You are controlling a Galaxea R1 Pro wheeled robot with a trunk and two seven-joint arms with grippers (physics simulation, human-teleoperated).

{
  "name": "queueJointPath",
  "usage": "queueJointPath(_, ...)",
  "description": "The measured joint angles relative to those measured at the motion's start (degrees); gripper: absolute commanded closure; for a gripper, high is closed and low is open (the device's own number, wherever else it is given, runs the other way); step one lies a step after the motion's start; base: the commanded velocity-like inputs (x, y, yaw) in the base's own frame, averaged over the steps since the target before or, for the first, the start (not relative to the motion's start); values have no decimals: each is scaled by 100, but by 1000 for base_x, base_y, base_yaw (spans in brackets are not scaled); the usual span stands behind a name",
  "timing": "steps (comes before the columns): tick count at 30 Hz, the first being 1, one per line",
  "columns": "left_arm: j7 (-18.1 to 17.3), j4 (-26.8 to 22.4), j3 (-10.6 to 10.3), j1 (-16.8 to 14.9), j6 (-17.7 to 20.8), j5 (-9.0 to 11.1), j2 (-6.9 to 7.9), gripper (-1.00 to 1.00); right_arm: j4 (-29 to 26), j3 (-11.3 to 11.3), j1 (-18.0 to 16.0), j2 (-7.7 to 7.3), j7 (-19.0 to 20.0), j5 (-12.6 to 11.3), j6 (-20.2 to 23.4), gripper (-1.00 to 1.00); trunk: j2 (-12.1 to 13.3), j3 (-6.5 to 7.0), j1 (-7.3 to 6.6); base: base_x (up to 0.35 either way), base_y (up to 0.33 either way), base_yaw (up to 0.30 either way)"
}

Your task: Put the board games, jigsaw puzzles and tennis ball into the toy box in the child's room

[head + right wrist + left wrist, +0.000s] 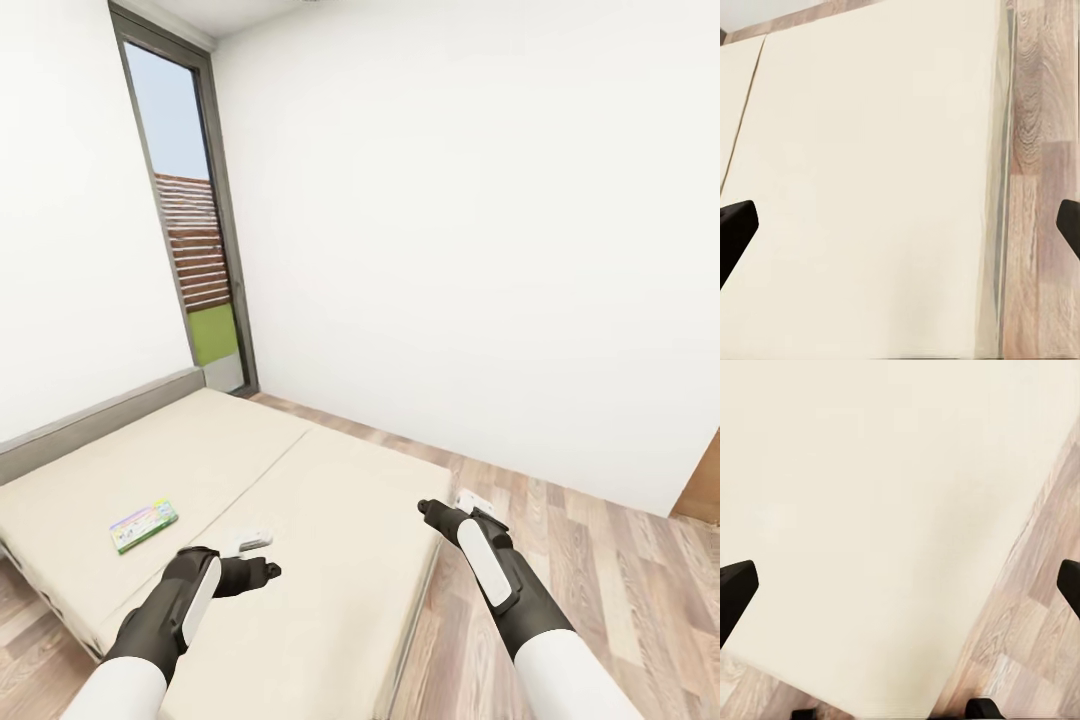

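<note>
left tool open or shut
Open: in the left wrist view the left tool's black fingertips sit far apart with bare mattress between.

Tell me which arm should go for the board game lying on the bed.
Left. The board game lies on the bed on the robot's left side, nearer the left gripper. The right gripper hangs near the mattress's right edge. Both look open and empty.

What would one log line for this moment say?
left gripper: open, empty | right gripper: open, empty | board game: on bed

bed (300, 520): matt beige cloth mattress, smooth
floor (600, 570): wood planks, grainy, light sheen
board game (143, 525): printed glossy cardboard
fingers (735, 229): black matt plastic
</note>
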Motion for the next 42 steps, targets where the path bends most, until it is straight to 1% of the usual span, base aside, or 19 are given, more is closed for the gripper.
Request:
queueJointPath(8,0,0,6,0,0,1,4,-100,0,-1,-1,1,-3,3,0,-100,-2,25,0,-62,167,-152)
queueJointPath(23,0,0,5,0,0,2,5,-100,0,-3,-2,1,-2,6,0,-100,-3,31,0,-6,91,-27)
queueJointPath(34,0,2,-4,-1,0,0,-3,-100,7,-5,-1,0,-4,2,1,-100,-3,31,0,0,123,-190)
queueJointPath(42,0,-4,-11,0,0,3,-4,-100,9,-4,-2,1,-3,5,0,-100,-3,31,0,0,50,-63)
